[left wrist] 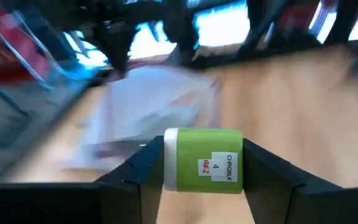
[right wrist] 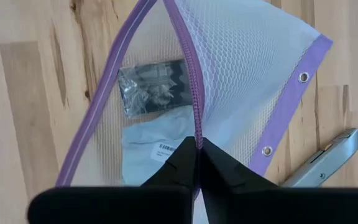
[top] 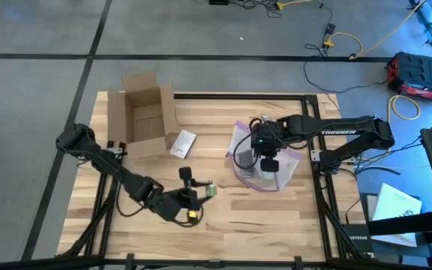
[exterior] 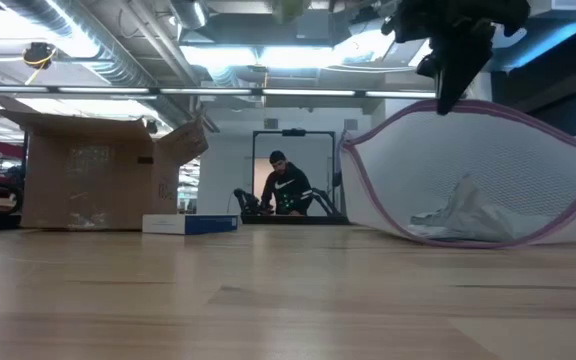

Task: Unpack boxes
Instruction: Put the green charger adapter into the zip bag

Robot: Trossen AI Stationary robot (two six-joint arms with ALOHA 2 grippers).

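1. Now the left gripper (top: pixel 205 192) hangs over the front middle of the pale wooden plank table (top: pixel 276 225), its fingers part-way closed around a small green and white block with a white label (left wrist: pixel 202 158), carried clear of the boards.
2. Meanwhile the right gripper (right wrist: pixel 197 148) is pinched fully shut on the purple zip edge of a clear mesh bag (right wrist: pixel 241 56), lifting that edge so the mouth gapes on the table's right half.
3. Inside the bag lie a dark crinkled packet (right wrist: pixel 154 90) and a pale flat pouch with a barcode (right wrist: pixel 151 146); a grey knife-like tool (right wrist: pixel 325 162) rests on the wood just beside the bag.
4. Over at the far left corner, the brown cardboard box (top: pixel 142 114) stands with its flaps thrown open, well apart from both grippers; a small white-and-blue carton (top: pixel 182 142) lies near it.
5. Judging by this, the step in hand looks like transferring an unpacked item into the held-open bag. The next move would call for the left arm to carry the block across to the opening while the right keeps the zip raised.
6. Beyond the table is a grey floor with trailing cables, bright ceiling lights, and a person in dark clothes (exterior: pixel 284 188) seated far back.
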